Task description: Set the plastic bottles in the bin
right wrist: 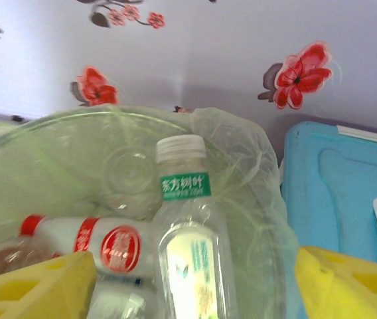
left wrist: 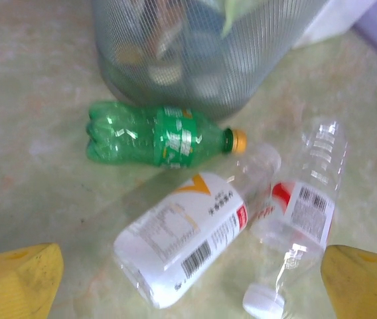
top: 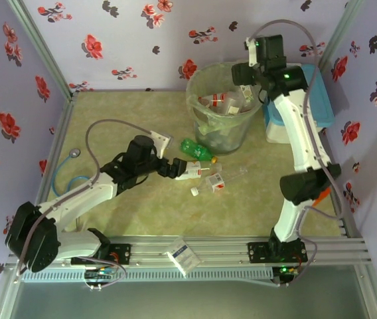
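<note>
The bin (top: 205,90) stands at the back of the table with several bottles inside. My right gripper (top: 247,83) hangs over its rim, open; in the right wrist view a clear bottle with a green neck label (right wrist: 187,239) stands between the yellow fingers (right wrist: 39,286), with a gap on each side, above the bin's bag (right wrist: 255,199). My left gripper (top: 177,167) (left wrist: 188,282) is open, still well above a white-labelled bottle (left wrist: 182,236) (top: 192,174). Beside it lie a green bottle with a yellow cap (left wrist: 155,136) (top: 197,150) and a clear red-labelled bottle (left wrist: 304,206) (top: 216,181).
A blue-lidded white cooler (top: 318,100) (right wrist: 341,193) stands right of the bin. A blue cable (top: 64,174) lies at the table's left edge. A small white and blue box (top: 183,256) rests on the front rail. The bin's wall (left wrist: 208,66) rises just behind the green bottle.
</note>
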